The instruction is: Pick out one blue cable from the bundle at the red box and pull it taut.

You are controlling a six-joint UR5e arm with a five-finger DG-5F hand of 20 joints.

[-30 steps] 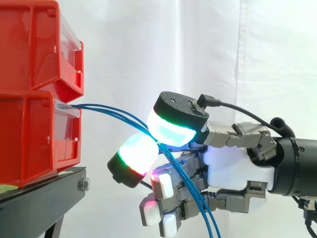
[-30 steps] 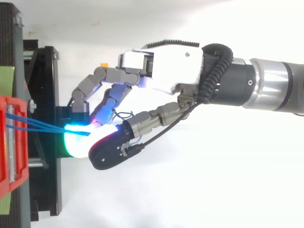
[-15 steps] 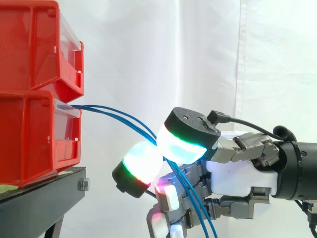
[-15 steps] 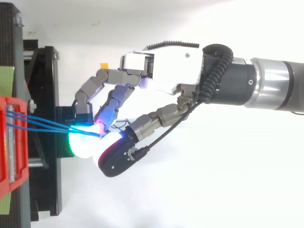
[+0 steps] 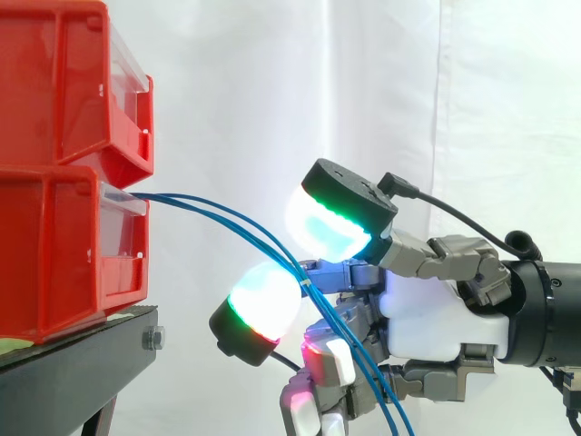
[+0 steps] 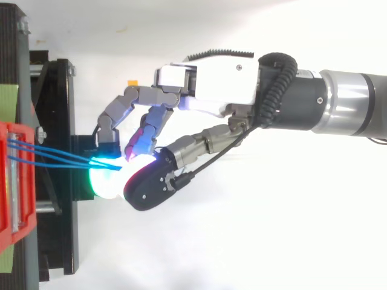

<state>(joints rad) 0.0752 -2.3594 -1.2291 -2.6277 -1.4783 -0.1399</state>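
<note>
Thin blue cables leave the front of the lower red box and slope down to the right. They pass through the gap between two glowing fingertips of my hand and drop past the palm, out of the bottom of the side view. The upper pad stands clear above the cables. The lower pad sits just under them, and I cannot tell if it touches. From above, the cables run from the box under the dark back of the upper pad. The hand is open.
A second red bin is stacked on the lower one. Both rest on a black stand at the left. The arm comes in from the right, with a white curtain behind.
The two pads were pressed together on the cables; now the upper one has lifted up and away, opening a gap. The hand has stayed a little right of where it was a second ago.
</note>
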